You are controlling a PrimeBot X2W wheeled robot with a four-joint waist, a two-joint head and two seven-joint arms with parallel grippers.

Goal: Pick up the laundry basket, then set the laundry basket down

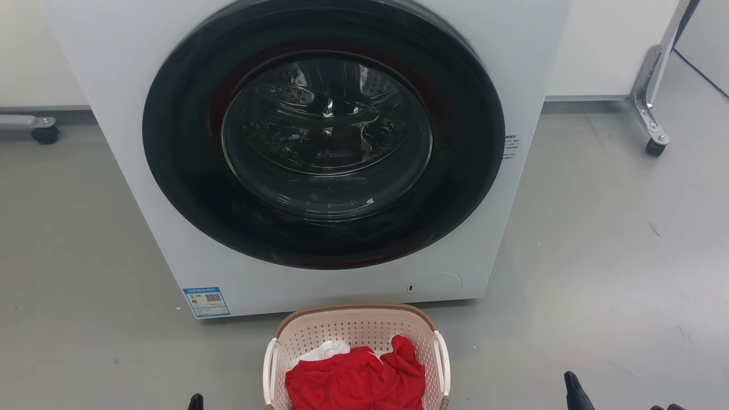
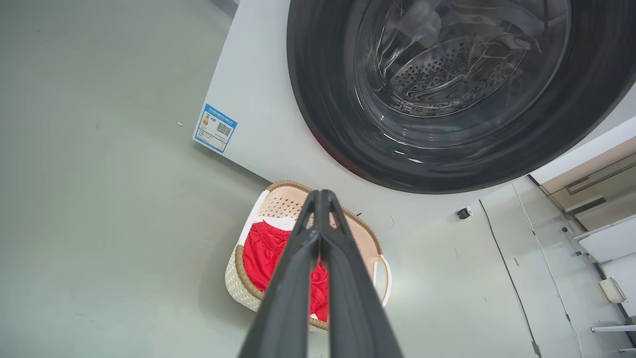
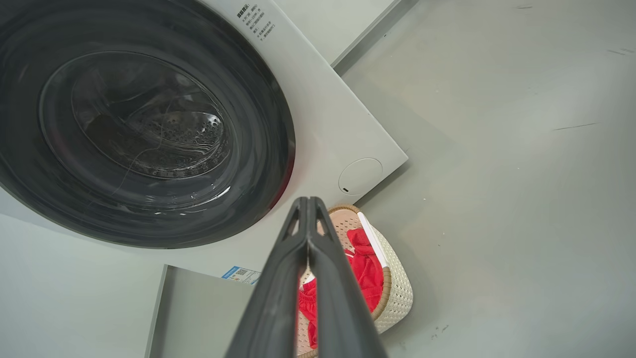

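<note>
Left gripper (image 2: 322,195): fingers pressed together, nothing held, off to the left of the laundry basket (image 1: 353,333) and clear of it. Right gripper (image 3: 309,200): likewise closed and empty, clear on the right. Laundry basket sits on the grey floor (image 1: 598,256), just in front of the white washing machine (image 1: 136,171), round door shut. Inside: red garment (image 1: 356,378) over white cloth (image 1: 327,348)

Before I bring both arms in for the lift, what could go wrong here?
The left pincer and right pincer are both shut, so they may shove the laundry basket instead of taking its white handles. The basket sits close to the washing machine, so a forward swing could hit it. The red garment lies loose inside; an uneven lift might spill it.
</note>
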